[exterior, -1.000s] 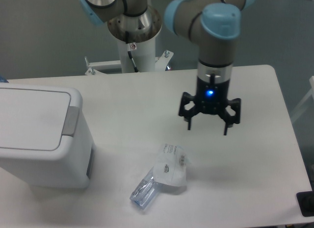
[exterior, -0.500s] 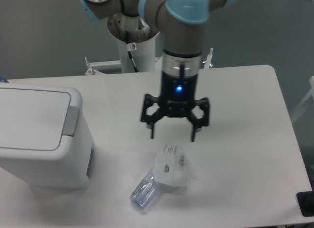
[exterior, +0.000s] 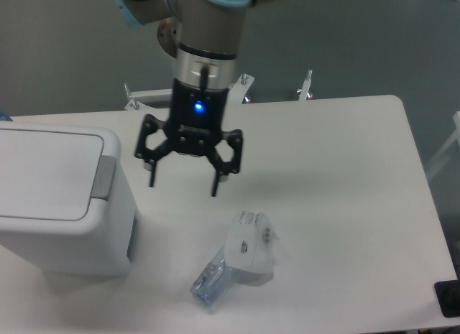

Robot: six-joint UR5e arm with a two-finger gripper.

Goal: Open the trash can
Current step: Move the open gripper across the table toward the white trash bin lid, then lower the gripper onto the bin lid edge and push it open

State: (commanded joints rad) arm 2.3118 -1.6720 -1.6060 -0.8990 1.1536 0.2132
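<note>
Spread wide and empty, the hand [exterior: 182, 184] hangs just right of the trash can [exterior: 61, 201], whose grey push tab [exterior: 105, 179] a low or off-line approach could miss, striking the bin's wall instead.

Robot lab or test cell: industrial arm [exterior: 205, 32] on a white pedestal [exterior: 201, 82] bolted at the far edge of a plain white table [exterior: 345, 176]; bare grey floor [exterior: 359, 47] beyond.

The claw [exterior: 182, 184] has swept leftward across the bench [exterior: 345, 205], from the right-hand part a second ago, past the middle, to a spot just beside the trash can [exterior: 61, 205]. It now hangs nearer the grey tab [exterior: 105, 178], fingers spread as before.
</note>
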